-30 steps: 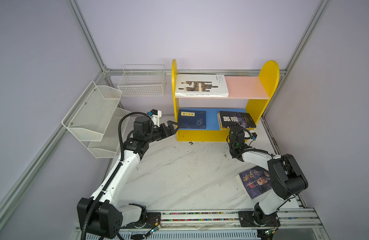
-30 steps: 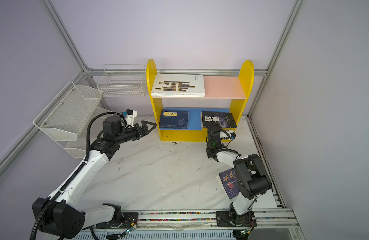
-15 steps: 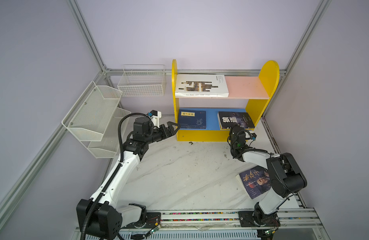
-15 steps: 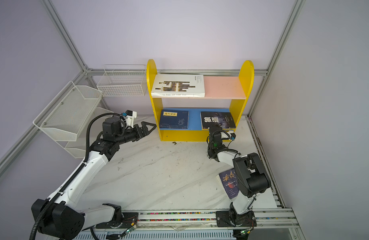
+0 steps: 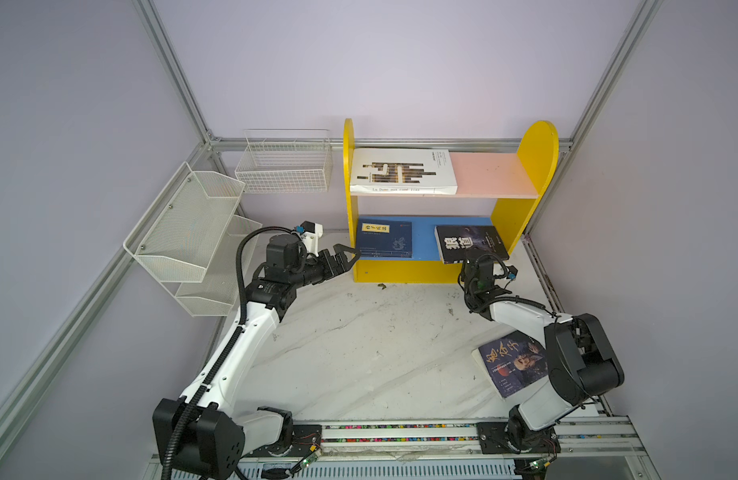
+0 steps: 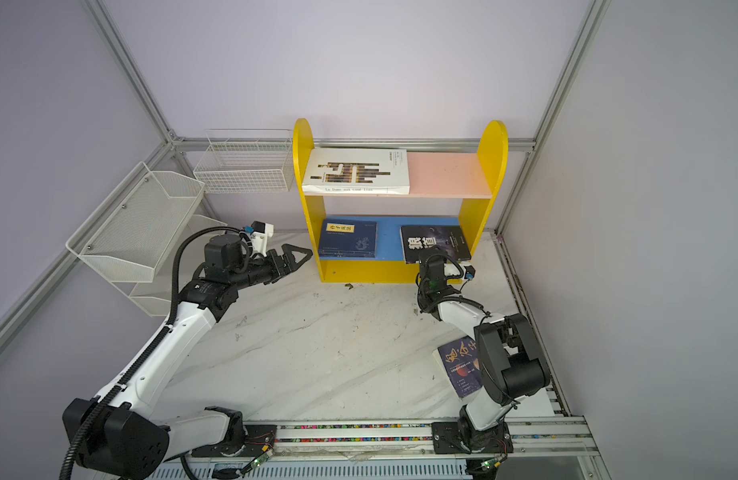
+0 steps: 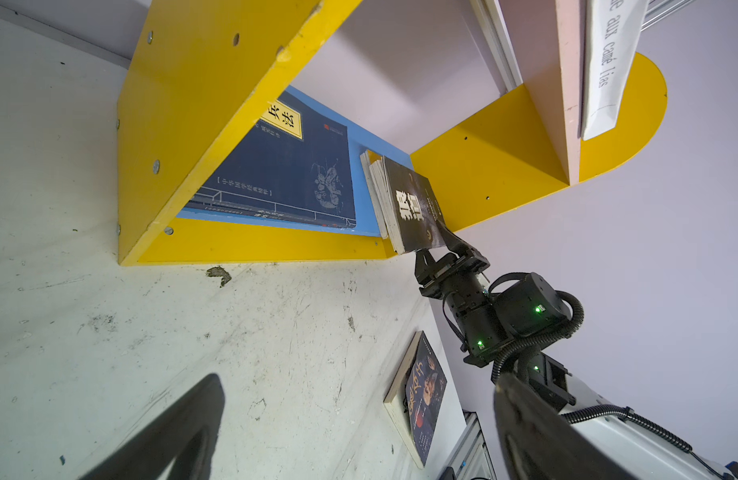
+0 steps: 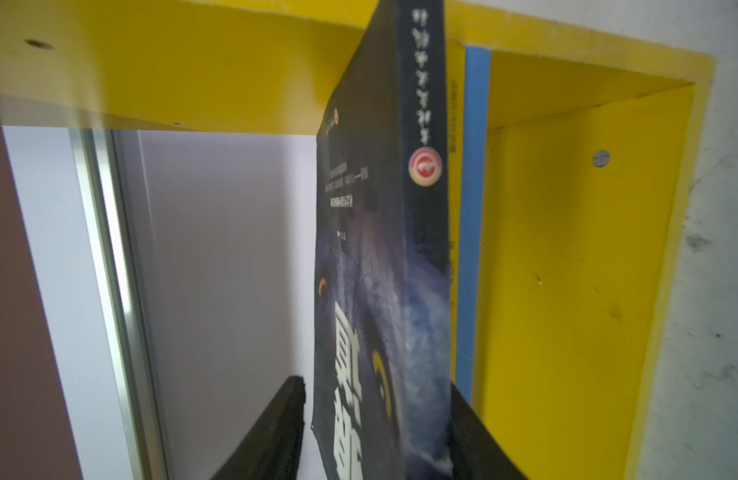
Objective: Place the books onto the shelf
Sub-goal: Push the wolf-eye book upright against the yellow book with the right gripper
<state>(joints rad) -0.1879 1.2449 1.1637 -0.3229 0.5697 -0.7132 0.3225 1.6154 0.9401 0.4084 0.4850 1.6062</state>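
Observation:
The shelf [image 5: 525,166] stands at the back with a large white book [image 5: 402,170] on its pink board. On the blue board lie a navy book [image 5: 386,239] and a black book [image 5: 467,241], whose near end overhangs the edge. My right gripper [image 8: 375,399] is open around that near end: one finger [image 8: 284,415] stands clear of the cover, the other lies against the underside. A dark-blue book with a face [image 5: 512,361] lies on the table by the right arm. My left gripper [image 5: 352,257] is open and empty beside the shelf's left panel.
A white mesh rack [image 5: 184,224] hangs on the left wall and a white wire basket [image 5: 284,166] on the back wall. The arms' mounting rail [image 5: 400,432] runs along the table's front edge. The marble tabletop [image 5: 359,340] lies between the arms.
The right gripper's jaws have parted from the black book, which now rests on the blue board. The left arm has barely moved.

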